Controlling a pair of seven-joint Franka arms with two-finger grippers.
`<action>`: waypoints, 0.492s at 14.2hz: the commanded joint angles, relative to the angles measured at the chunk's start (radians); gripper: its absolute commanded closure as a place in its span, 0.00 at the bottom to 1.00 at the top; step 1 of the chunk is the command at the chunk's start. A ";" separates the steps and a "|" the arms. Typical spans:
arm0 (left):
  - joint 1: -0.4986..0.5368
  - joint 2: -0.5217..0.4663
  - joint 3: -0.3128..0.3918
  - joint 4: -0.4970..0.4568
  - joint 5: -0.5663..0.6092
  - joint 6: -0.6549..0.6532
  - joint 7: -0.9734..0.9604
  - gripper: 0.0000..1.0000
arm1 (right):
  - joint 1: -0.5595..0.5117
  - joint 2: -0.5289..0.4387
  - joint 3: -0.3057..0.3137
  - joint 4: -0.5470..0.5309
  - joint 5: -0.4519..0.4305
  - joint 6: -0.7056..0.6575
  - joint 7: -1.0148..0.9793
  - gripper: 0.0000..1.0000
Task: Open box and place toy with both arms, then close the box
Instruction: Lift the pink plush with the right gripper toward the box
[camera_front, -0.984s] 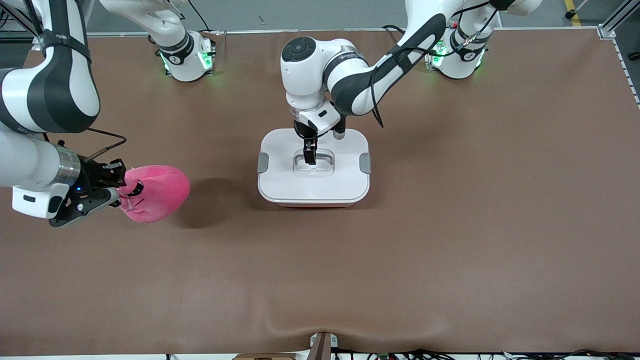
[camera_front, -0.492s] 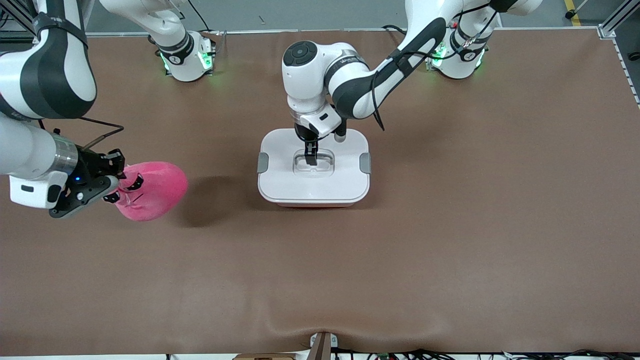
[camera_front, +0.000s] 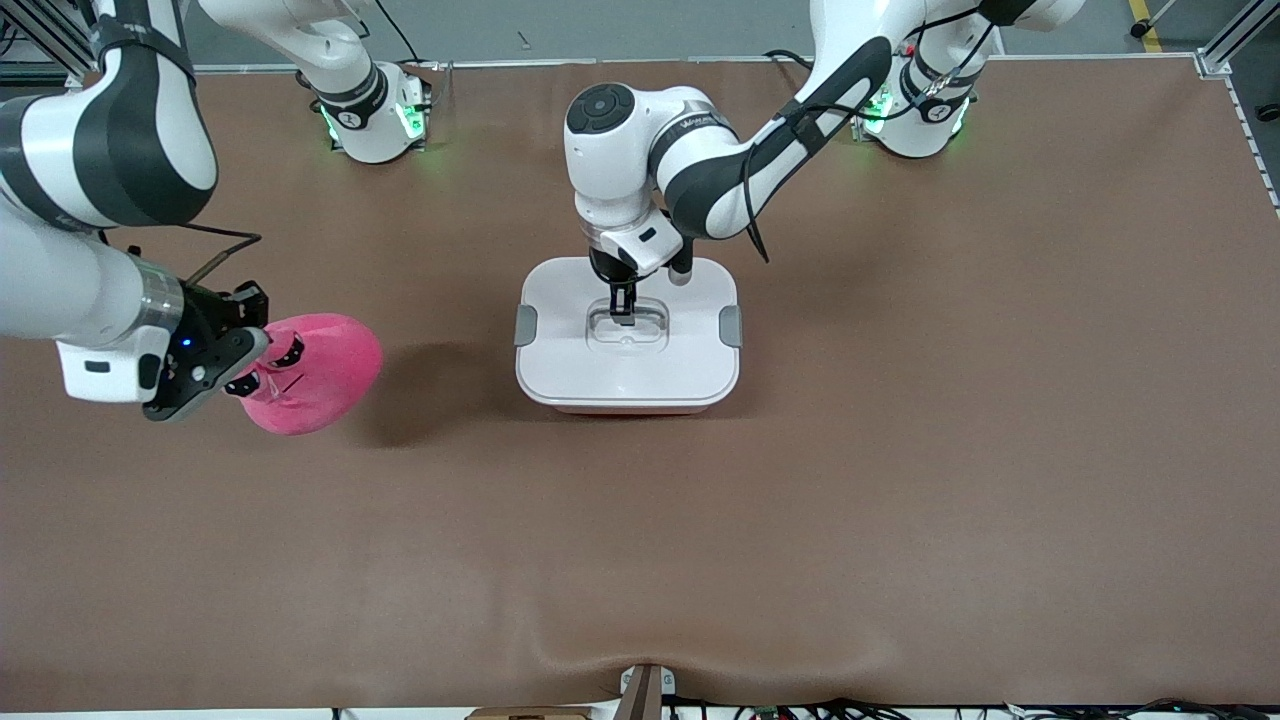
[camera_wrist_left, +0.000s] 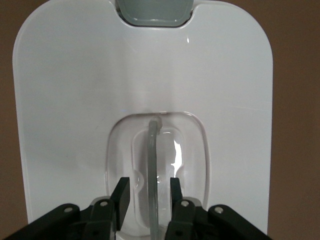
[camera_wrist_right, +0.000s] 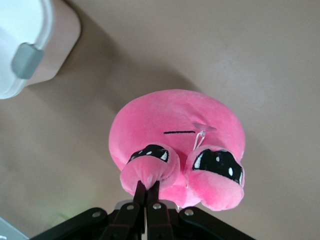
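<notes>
We're holding the toy (camera_front: 315, 372) up over the counter (camera_front: 900, 480) at the right arm's end with the right gripper (camera_wrist_right: 148, 192), its fingers (camera_wrist_right: 140, 191) pressed nearly together and pinching one small plush lobe of the toy. The toy is hanging well apart from the box (camera_front: 628, 333), which is sitting mid-counter with its white lid (camera_wrist_left: 75, 100) on and grey side clips (camera_front: 526, 325) in place. We're lowering nothing yet with the left gripper (camera_wrist_left: 148, 192): it's down in the lid's clear recessed handle (camera_wrist_left: 152, 165), fingers (camera_wrist_left: 121, 192) spread narrowly on either side of the handle bar, apparently not squeezing it yet. So we're judging the step in hand as opening the box, with the toy pre-grasped and waiting. Next move probably calls for bringing the left fingers together on the handle bar and lifting the lid straight up; clips may resist, so the tub could rise with it. Then the toy needs carrying over the open tub. The pinch on the toy is small, so slip is a risk.
</notes>
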 joint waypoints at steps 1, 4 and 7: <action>-0.004 0.015 -0.006 0.017 0.039 0.006 -0.077 0.65 | 0.006 -0.059 -0.004 -0.073 0.026 0.020 -0.076 1.00; -0.004 0.014 -0.006 0.019 0.039 0.006 -0.074 0.75 | 0.007 -0.081 -0.001 -0.089 0.037 0.009 -0.086 1.00; -0.002 0.014 -0.006 0.019 0.039 0.006 -0.074 0.85 | 0.023 -0.110 -0.002 -0.093 0.038 0.007 -0.125 1.00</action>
